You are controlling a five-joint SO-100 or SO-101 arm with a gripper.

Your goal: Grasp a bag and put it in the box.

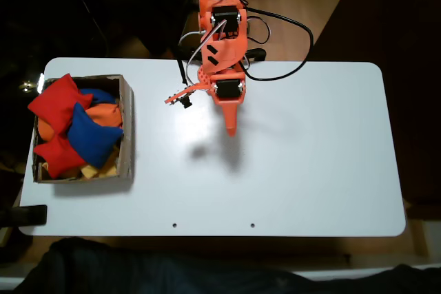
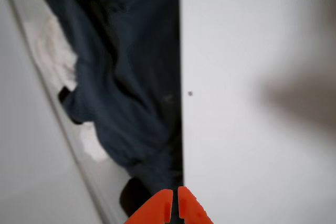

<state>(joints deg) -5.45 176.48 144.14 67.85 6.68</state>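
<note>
— Where is the red bag seen?
— In the cardboard box at the desk's left in the fixed view, well apart from the pincer.
— And the pincer?
— Its tips appear pressed nearly together, nothing pinched.

White table, blue beanbag, orange beanbags, dark cloth

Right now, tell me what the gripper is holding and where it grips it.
Nothing is held. The gripper shows its two orange fingertips nearly together with nothing between them, over the white table. The red bags lie in the box.
</note>
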